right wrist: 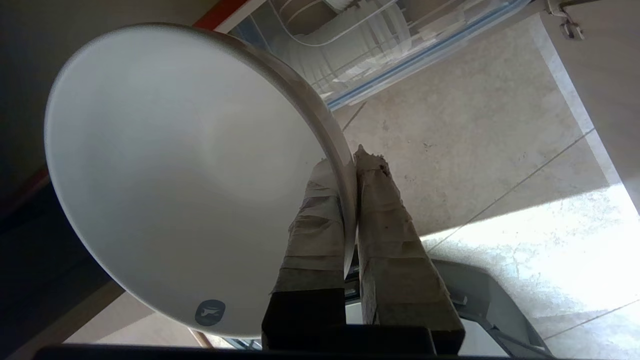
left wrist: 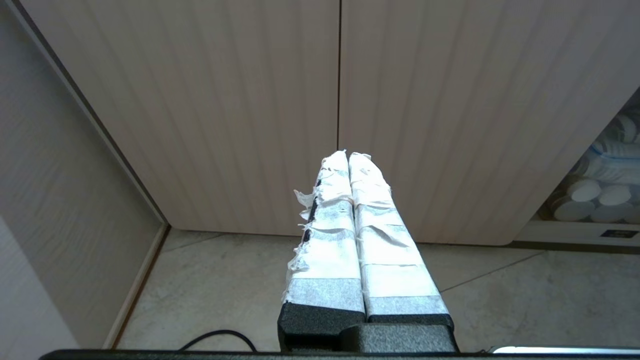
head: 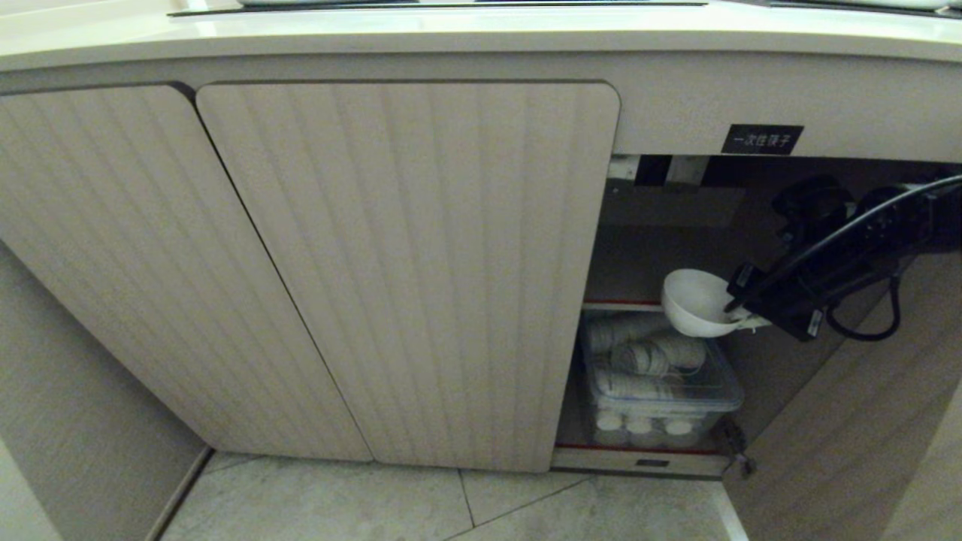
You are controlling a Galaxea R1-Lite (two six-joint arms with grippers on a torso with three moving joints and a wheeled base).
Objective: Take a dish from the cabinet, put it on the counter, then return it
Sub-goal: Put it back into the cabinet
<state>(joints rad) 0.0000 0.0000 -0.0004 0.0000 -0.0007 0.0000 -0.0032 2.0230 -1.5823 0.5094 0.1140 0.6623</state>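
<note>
Cabinet [head: 406, 263] bears a black label [head: 762, 140] with white Chinese characters.

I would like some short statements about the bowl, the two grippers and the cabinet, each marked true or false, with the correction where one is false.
1. The right gripper pinches the rim of the white bowl. True.
2. The bowl rests on the counter. False: it is held in the air at the open part of the cabinet.
3. The left gripper is shut and empty, facing closed doors. True.
4. The clear bin on the lower shelf holds spoons. False: it holds stacked white cups.
5. All cabinet doors are closed. False: the right side stands open.
</note>
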